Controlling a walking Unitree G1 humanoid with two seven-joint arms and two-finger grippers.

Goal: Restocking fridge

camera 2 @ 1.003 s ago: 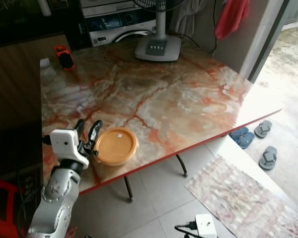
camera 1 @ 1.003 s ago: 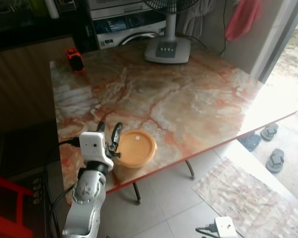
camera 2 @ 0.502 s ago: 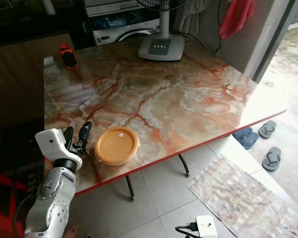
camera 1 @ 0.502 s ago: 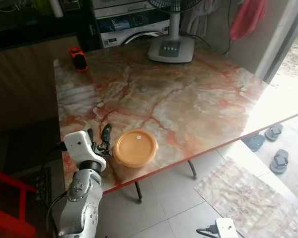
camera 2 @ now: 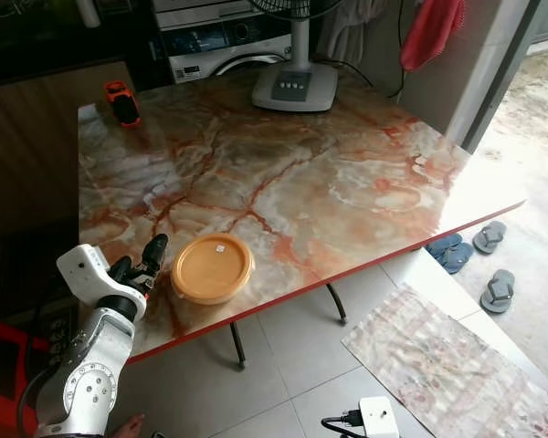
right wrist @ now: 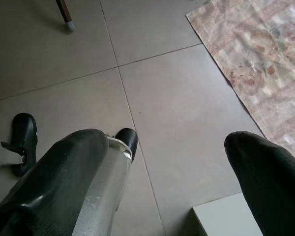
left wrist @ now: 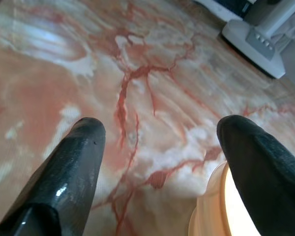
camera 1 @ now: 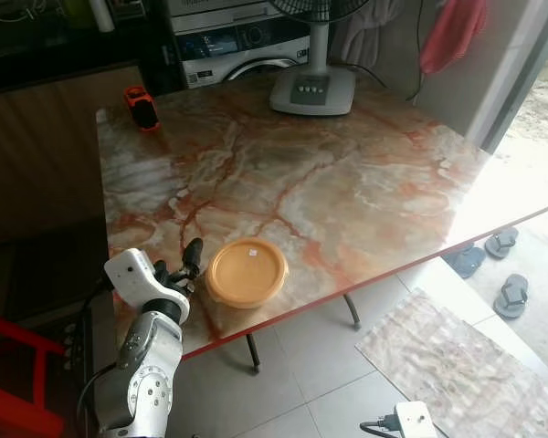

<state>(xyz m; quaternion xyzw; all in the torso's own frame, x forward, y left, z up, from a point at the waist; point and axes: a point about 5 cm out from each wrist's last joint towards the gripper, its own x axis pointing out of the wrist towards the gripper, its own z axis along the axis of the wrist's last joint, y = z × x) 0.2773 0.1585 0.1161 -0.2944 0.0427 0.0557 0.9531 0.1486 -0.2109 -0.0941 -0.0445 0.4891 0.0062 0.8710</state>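
Table (camera 1: pixel 347 182) ahead. Container (camera 1: pixel 247 272) on it near the front edge, toward the left. Left gripper (camera 1: pixel 176 272) just left of the container, over the table's front-left corner, fingers apart, not touching it. Small box (camera 1: pixel 142 106) on the far-left corner, fan base (camera 1: pixel 312 89) on the far edge, washer (camera 1: pixel 240 50) behind the table. Rug (camera 1: pixel 457 365) on the floor front-right, slippers (camera 1: pixel 493 269) right of the table. Right gripper (right wrist: pixel 162 172) hangs over floor tiles, fingers apart, rug (right wrist: pixel 255 59) beyond.
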